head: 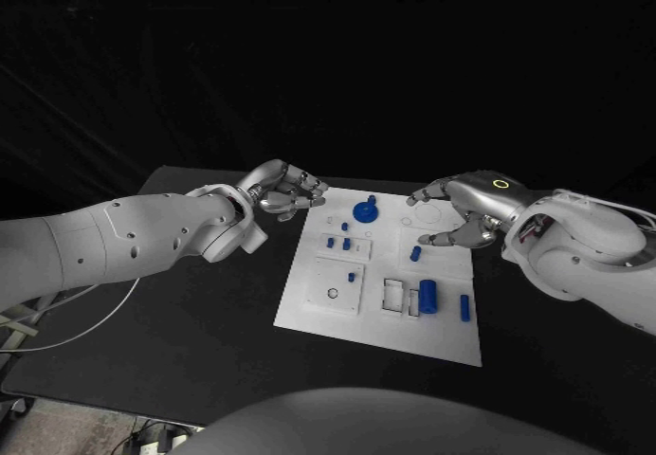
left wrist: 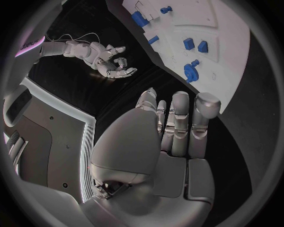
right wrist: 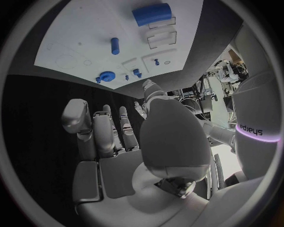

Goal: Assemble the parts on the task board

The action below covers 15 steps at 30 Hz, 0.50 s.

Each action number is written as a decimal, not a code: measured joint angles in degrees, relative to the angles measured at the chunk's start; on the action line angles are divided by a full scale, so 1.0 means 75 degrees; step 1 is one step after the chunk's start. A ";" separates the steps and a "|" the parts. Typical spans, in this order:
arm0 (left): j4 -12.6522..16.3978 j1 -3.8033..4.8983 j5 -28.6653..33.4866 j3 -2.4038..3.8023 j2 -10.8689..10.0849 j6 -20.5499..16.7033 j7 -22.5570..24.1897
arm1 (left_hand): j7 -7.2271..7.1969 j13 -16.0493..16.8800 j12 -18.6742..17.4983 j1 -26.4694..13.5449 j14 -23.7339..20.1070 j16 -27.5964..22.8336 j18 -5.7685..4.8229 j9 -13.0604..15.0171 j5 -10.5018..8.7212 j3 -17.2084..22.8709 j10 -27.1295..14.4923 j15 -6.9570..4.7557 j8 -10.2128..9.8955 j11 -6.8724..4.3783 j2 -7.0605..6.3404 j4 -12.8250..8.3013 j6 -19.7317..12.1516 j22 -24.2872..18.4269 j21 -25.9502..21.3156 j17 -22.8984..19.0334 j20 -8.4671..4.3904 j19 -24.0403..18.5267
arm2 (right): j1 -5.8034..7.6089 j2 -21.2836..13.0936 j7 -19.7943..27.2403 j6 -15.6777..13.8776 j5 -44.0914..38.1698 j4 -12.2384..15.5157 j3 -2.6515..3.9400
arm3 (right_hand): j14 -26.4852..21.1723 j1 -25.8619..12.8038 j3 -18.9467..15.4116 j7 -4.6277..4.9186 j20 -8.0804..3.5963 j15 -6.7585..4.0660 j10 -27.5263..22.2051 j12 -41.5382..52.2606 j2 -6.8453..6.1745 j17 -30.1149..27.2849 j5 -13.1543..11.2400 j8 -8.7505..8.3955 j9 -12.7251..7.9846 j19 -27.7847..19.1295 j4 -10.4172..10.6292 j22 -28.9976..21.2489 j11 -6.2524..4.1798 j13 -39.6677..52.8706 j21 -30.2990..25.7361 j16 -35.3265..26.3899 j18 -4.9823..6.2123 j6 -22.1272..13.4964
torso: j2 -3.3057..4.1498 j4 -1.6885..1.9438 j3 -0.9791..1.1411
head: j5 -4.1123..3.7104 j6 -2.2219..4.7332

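Centre frame, on the black table (head: 205,313), lies the white task board (head: 376,322) with blue parts (head: 428,296) (one round knob (head: 365,210) near its top edge). Left hand (head: 283,188) and right hand (head: 458,210) hover empty, fingers loosely spread.

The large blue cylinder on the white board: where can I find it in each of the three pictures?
Head view: the large blue cylinder lies on the task board, towards its near right side.
Left wrist view: it is near the circle's top.
Right wrist view: it is also near the top.
Shared landmark: the round blue knob.
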 measured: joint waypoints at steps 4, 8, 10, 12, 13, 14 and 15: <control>0.0044 -0.0030 -0.0002 0.0000 0.0018 -0.0001 0.0007 | 0.0000 0.0000 0.0000 0.0000 0.0000 0.0000 0.0000 0.0000 0.0000 0.0000 0.0000 0.0000 0.0000 0.0000 0.0000 0.0000 0.0000 0.0000 0.0000 0.0000 0.0000 0.0000 | -0.0050 -0.0086 0.0020 0.0010 0.0182 -0.0205 -0.0008 | -0.0040 0.0290 0.0188 0.0006 0.0029 0.0040 0.0194 0.0000 0.0104 -0.0034 0.0527 0.0002 0.0075 -0.0029 -0.0145 0.0005 -0.0007 -0.0104 -0.0023 0.0000 0.0000 0.0047 | 0.0007 -0.0004 0.0001 | -0.0163 0.0000; 0.0107 -0.0047 -0.0008 0.0000 0.0022 -0.0002 0.0013 | 0.0000 0.0000 0.0000 0.0000 0.0000 0.0000 0.0000 0.0000 0.0000 0.0000 0.0000 0.0000 0.0000 0.0000 0.0000 0.0000 0.0000 0.0000 0.0000 0.0000 0.0000 0.0000 | -0.0244 -0.0036 0.0030 0.0034 0.0242 -0.0502 -0.0019 | -0.0040 0.0342 0.0171 0.0006 0.0027 0.0040 0.0464 0.0109 0.0095 0.0007 -0.0091 -0.0017 0.0119 -0.0028 -0.0128 0.0005 -0.0041 -0.0152 0.0016 0.0046 0.0000 0.0048 | 0.0012 0.0001 0.0007 | -0.0256 0.0000; 0.0129 -0.0049 -0.0012 0.0000 0.0021 -0.0003 0.0015 | 0.0000 0.0000 0.0000 0.0000 0.0000 0.0000 0.0000 0.0000 0.0000 0.0000 0.0000 0.0000 0.0000 0.0000 0.0000 0.0000 0.0000 0.0000 0.0000 0.0000 0.0000 0.0000 | -0.0364 0.0054 0.0042 0.0051 0.0252 -0.0675 -0.0022 | -0.0017 0.0258 0.0059 0.0006 0.0058 0.0029 0.0638 0.0162 0.0011 0.0065 -0.0585 -0.0058 0.0134 0.0027 -0.0026 0.0005 -0.0056 -0.0178 0.0103 0.0080 0.0000 0.0048 | 0.0014 0.0005 0.0007 | -0.0270 0.0000; 0.0142 -0.0050 -0.0015 0.0000 0.0017 -0.0003 0.0017 | 0.0000 0.0000 0.0000 0.0000 0.0000 0.0000 0.0001 0.0001 0.0000 0.0000 0.0000 0.0000 0.0000 0.0000 0.0000 0.0000 0.0000 0.0000 0.0000 0.0000 0.0000 0.0000 | -0.0461 0.0153 0.0057 0.0063 0.0255 -0.0814 -0.0022 | 0.0046 0.0187 -0.0036 0.0048 0.0038 0.0039 0.0778 0.0189 -0.0057 0.0107 -0.0945 -0.0058 0.0147 0.0073 0.0009 0.0005 -0.0070 -0.0195 0.0156 0.0117 -0.0001 0.0090 | 0.0015 0.0012 0.0006 | -0.0281 0.0000; 0.0150 -0.0052 -0.0017 0.0000 0.0012 -0.0003 0.0017 | 0.0000 0.0000 0.0000 0.0000 0.0000 0.0000 0.0000 0.0001 0.0000 0.0000 0.0000 0.0000 0.0000 0.0000 0.0000 0.0000 0.0000 0.0000 0.0000 0.0001 0.0000 0.0000 | -0.0503 0.0198 0.0066 0.0069 0.0255 -0.0869 -0.0023 | 0.0046 0.0157 -0.0058 0.0048 0.0053 0.0039 0.0846 0.0207 -0.0083 0.0123 -0.1090 -0.0058 0.0153 0.0088 0.0031 0.0005 -0.0083 -0.0201 0.0180 0.0117 0.0000 0.0089 | 0.0015 0.0014 0.0007 | -0.0281 0.0000; 0.0154 -0.0053 -0.0018 0.0000 0.0007 -0.0003 0.0017 | 0.0000 0.0000 0.0000 0.0000 0.0000 0.0000 0.0001 0.0001 0.0000 0.0000 0.0000 0.0000 0.0000 0.0000 0.0000 0.0000 0.0000 0.0000 0.0000 0.0000 0.0000 0.0000 | -0.0552 0.0263 0.0082 0.0074 0.0255 -0.0947 -0.0023 | 0.0070 0.0132 -0.0082 0.0037 0.0050 0.0063 0.0915 0.0248 -0.0056 0.0147 -0.1180 -0.0073 0.0158 0.0143 0.0014 0.0004 -0.0090 -0.0201 0.0218 0.0152 0.0000 0.0100 | 0.0015 0.0018 0.0008 | -0.0282 0.0000; 0.0157 -0.0053 -0.0019 0.0000 0.0003 -0.0003 0.0017 | 0.0000 0.0000 0.0000 0.0000 0.0000 0.0000 0.0000 0.0001 0.0000 0.0000 0.0000 0.0000 0.0000 0.0000 0.0000 0.0000 0.0000 0.0000 0.0000 0.0001 0.0000 0.0000 | -0.0590 0.0319 0.0094 0.0077 0.0255 -0.1020 -0.0023 | 0.0115 0.0106 -0.0081 0.0023 0.0052 0.0051 0.1001 0.0281 -0.0030 0.0173 -0.1267 -0.0096 0.0158 0.0167 0.0014 0.0004 -0.0102 -0.0201 0.0261 0.0176 0.0000 0.0115 | 0.0015 0.0018 0.0008 | -0.0282 0.0000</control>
